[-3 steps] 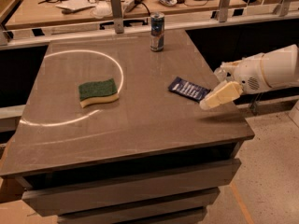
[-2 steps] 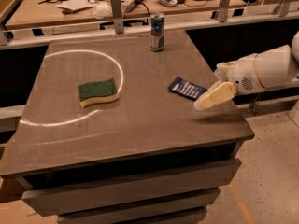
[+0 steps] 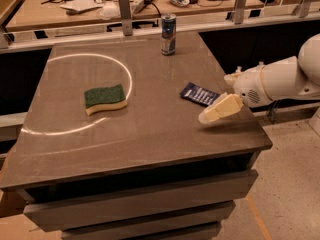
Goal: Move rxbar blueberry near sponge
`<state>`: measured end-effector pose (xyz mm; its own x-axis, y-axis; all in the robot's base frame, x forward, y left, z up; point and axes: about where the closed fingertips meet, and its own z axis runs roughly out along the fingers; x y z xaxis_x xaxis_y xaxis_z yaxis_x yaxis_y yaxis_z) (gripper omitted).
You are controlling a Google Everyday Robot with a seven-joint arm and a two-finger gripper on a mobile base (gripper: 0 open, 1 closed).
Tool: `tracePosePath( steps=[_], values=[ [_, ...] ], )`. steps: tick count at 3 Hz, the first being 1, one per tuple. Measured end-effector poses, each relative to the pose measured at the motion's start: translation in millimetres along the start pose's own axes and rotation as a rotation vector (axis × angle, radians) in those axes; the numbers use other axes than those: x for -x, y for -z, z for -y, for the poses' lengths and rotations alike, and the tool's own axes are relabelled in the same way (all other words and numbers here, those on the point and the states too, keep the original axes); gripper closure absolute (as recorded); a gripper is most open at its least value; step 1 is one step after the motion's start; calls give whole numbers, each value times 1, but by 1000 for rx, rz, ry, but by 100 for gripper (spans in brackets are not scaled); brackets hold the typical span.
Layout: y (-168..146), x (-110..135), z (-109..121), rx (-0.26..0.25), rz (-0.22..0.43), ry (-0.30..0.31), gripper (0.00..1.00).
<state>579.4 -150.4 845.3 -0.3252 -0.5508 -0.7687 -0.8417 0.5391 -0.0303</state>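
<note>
The rxbar blueberry (image 3: 198, 94) is a flat dark navy wrapper with pale print, lying on the right part of the brown table (image 3: 150, 134). The sponge (image 3: 104, 98), green top over yellow foam, lies to the left of the table's middle, just inside a bright ring of light. My gripper (image 3: 209, 116), cream coloured on a white arm, reaches in from the right and hovers just in front of and to the right of the bar, near its right end. It holds nothing that I can see.
A tall blue-and-silver drink can (image 3: 168, 27) stands at the table's far edge. A metal rail (image 3: 125, 14) and a cluttered bench run behind it. The table's right edge (image 3: 260, 129) is close under my arm; drawers are below the front.
My gripper has moved a little to the left, closer to the bar's right end. The bar, sponge and can have not moved.
</note>
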Motion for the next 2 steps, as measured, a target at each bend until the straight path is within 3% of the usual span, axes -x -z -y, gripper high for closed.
tracePosePath(
  steps=[2],
  values=[
    [-9, 2, -3, 4, 8, 16, 65]
  ],
)
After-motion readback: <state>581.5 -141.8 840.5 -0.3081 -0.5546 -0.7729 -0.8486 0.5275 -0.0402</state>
